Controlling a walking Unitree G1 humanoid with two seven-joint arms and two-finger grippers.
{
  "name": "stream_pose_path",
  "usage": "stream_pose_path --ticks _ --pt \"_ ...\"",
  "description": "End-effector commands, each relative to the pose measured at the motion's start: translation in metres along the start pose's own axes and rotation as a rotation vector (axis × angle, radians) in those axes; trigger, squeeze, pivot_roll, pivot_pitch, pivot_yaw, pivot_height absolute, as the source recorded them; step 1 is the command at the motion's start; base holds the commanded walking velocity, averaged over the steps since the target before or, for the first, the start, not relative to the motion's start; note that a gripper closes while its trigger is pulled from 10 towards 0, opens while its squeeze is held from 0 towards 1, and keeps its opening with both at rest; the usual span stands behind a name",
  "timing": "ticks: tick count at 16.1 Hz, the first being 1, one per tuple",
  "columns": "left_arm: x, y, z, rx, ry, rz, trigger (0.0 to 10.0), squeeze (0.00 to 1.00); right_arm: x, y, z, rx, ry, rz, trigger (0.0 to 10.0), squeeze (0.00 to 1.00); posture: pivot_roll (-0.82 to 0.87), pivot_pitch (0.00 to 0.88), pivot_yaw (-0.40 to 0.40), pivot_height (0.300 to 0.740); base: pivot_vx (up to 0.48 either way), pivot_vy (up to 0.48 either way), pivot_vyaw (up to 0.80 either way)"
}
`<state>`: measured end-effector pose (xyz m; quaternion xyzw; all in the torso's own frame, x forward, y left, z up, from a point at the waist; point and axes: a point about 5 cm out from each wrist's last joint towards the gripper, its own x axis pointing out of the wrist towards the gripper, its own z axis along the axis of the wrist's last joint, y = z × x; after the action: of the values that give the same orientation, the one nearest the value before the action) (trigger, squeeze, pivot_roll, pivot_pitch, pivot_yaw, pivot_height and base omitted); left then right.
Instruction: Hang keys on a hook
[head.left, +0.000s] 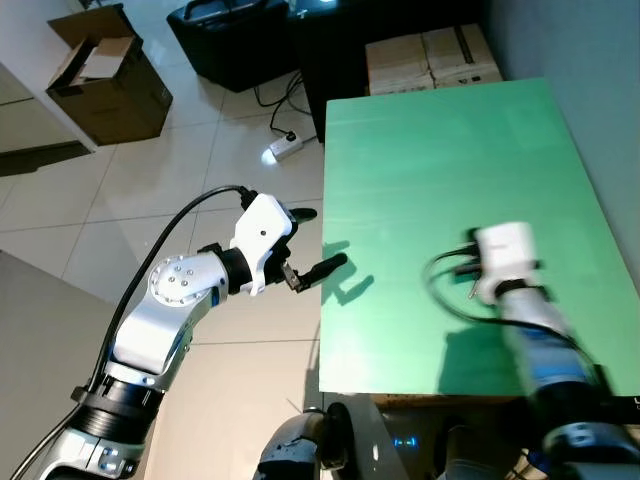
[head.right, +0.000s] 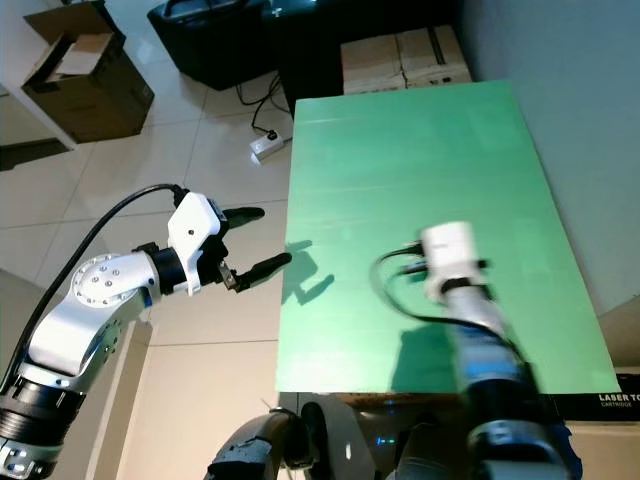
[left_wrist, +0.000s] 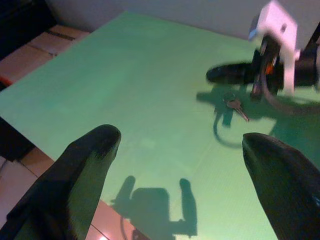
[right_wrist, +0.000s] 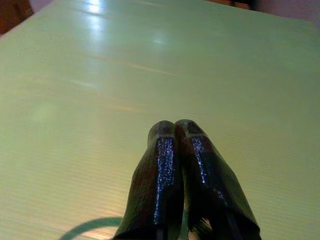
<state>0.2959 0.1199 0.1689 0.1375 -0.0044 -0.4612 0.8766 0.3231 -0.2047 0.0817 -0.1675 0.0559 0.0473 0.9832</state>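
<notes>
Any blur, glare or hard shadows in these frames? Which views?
Eye views: right arm and right gripper motion-blurred, left gripper sharp, casting a crisp shadow on the green table. Left wrist view: near fingers soft, keys legible, hard shadows. Right wrist view: ceiling-light glare on the table, shut fingers glossy.

Left arm bent at the elbow, forearm reaching rightward, left gripper (head.left: 315, 243) with its two black fingers spread wide apart. Right arm extended forward, blurred, right gripper (right_wrist: 175, 131) with fingertips pressed together, nothing visible between them.
</notes>
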Motion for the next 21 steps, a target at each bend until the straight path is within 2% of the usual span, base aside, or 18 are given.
stream_pose_path --ticks 1,2,3,4,5,6,9,10,11,14,19,21 --pt "-0.004 0.005 -0.004 0.008 0.021 0.019 10.0 0.00 -0.001 0.011 -0.003 -0.032 0.026 -0.004 0.0 0.00 0.10 0.189 0.275 0.740 0.000 0.000 0.00" --pt "-0.006 0.005 -0.004 0.009 0.022 0.020 10.0 0.00 -0.002 0.022 -0.006 -0.050 0.051 -0.003 1.2 0.00 0.11 0.187 0.278 0.740 0.000 0.000 0.00" --pt "-0.006 0.006 -0.004 0.009 0.023 0.020 10.0 0.00 -0.002 0.025 -0.006 -0.053 0.056 -0.001 1.2 0.00 0.11 0.184 0.280 0.740 0.000 0.000 0.00" --pt "-0.007 0.006 -0.005 0.011 0.025 0.019 10.0 0.00 -0.004 0.027 -0.008 -0.057 0.076 -0.016 10.0 0.00 0.11 0.183 0.280 0.740 0.000 0.000 0.00" --pt "-0.008 0.006 -0.005 0.011 0.025 0.012 10.0 0.00 -0.007 0.028 -0.010 -0.035 0.092 -0.045 10.0 0.04 0.11 0.179 0.283 0.740 0.000 0.000 0.00" --pt "-0.008 0.004 -0.004 0.002 0.013 -0.022 10.0 0.00 -0.016 0.026 -0.016 0.069 0.121 -0.139 10.0 1.00 0.11 0.181 0.283 0.740 0.000 0.000 0.00" --pt "-0.009 -0.002 -0.004 0.001 0.010 -0.067 10.0 0.00 -0.026 0.017 -0.024 0.139 0.138 -0.225 10.0 1.00 0.11 0.176 0.282 0.740 0.000 0.000 0.00" --pt "-0.009 -0.005 -0.004 -0.011 0.001 -0.085 10.0 0.00 -0.031 0.006 -0.029 0.178 0.133 -0.242 10.0 1.00 0.10 0.172 0.285 0.740 0.000 0.000 0.00" --pt "-0.008 -0.006 -0.003 -0.012 0.000 -0.089 10.0 0.00 -0.032 0.002 -0.030 0.184 0.132 -0.243 10.0 1.00 0.10 0.171 0.286 0.740 0.000 0.000 0.00" --pt "-0.007 -0.007 -0.004 -0.013 -0.001 -0.098 10.0 0.00 -0.035 -0.023 -0.034 0.254 0.117 -0.267 10.0 1.00 0.10 0.168 0.288 0.740 0.000 0.000 0.00" --pt "-0.008 -0.007 -0.003 -0.009 -0.001 -0.102 10.0 0.00 -0.024 -0.034 -0.045 0.359 0.165 -0.057 10.0 1.00 0.11 0.168 0.283 0.740 0.000 0.000 0.00" --pt "-0.009 -0.007 -0.003 -0.009 0.001 -0.103 10.0 0.00 -0.020 -0.037 -0.046 0.363 0.188 -0.016 10.0 1.00 0.12 0.170 0.278 0.740 0.000 0.000 0.00"
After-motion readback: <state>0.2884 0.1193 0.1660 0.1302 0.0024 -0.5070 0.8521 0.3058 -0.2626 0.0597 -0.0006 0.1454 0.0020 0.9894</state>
